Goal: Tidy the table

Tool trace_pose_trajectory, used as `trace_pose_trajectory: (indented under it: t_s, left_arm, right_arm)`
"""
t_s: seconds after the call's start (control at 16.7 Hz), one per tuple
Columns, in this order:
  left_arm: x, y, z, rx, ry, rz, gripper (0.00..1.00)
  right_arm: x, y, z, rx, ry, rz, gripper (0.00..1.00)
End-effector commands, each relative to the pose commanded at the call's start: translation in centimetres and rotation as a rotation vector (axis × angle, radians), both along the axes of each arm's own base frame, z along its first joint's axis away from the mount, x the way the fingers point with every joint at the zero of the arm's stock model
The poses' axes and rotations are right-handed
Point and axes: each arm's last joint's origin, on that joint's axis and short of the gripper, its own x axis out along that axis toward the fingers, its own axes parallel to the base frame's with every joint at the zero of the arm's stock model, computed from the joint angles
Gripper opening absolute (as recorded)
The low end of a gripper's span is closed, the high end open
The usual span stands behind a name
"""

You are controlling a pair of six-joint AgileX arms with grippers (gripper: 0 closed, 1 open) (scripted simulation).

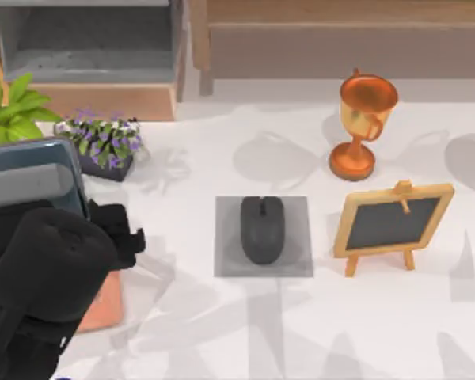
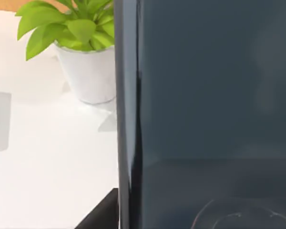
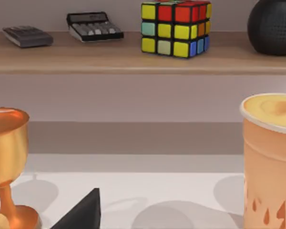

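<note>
Table point(image 1: 222, 332): a white, faintly marbled top running under everything in the top view. I judge it stiff, heavy and smooth. It is not for lifting, and anything set on it may slide, so I take hold of the loose items on it, not of the slab.

At 8 o'clock from the mouse point(image 1: 262, 229), my left gripper point(image 1: 95, 229) sits low against a dark slate panel point(image 1: 32, 162). Whether it is pinching the panel or spread beside it, I cannot tell.

The mouse lies at centre on a grey mat point(image 1: 297, 261). An easel blackboard point(image 1: 393, 224) stands at 3 o'clock, light and easily tipped. A trophy point(image 1: 362, 119) stands at 1 o'clock, top-heavy, best held at the stem. A flower box point(image 1: 103, 146) stands at 10 o'clock.

My right gripper point(image 3: 81, 212) is parked low, facing the trophy and a cup point(image 3: 271, 162); whether it is spread or closed I cannot tell.
</note>
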Motion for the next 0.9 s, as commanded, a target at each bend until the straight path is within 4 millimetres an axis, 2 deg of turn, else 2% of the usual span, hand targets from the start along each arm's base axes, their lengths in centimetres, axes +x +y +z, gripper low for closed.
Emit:
trace_pose_trajectory:
  t_s: [0.18, 0.24, 0.9]
  left_arm:
    - [0.0, 0.0, 0.0, 0.0, 0.0, 0.0, 0.98]
    - [0.0, 0.0, 0.0, 0.0, 0.0, 0.0, 1.0]
    - [-0.56, -0.06, -0.02, 0.005, -0.001, 0.008, 1.0]
  right_arm:
    - [0.0, 0.0, 0.0, 0.0, 0.0, 0.0, 1.0]
    - [0.0, 0.0, 0.0, 0.0, 0.0, 0.0, 1.0]
    - [0.0, 0.0, 0.0, 0.0, 0.0, 0.0, 1.0]
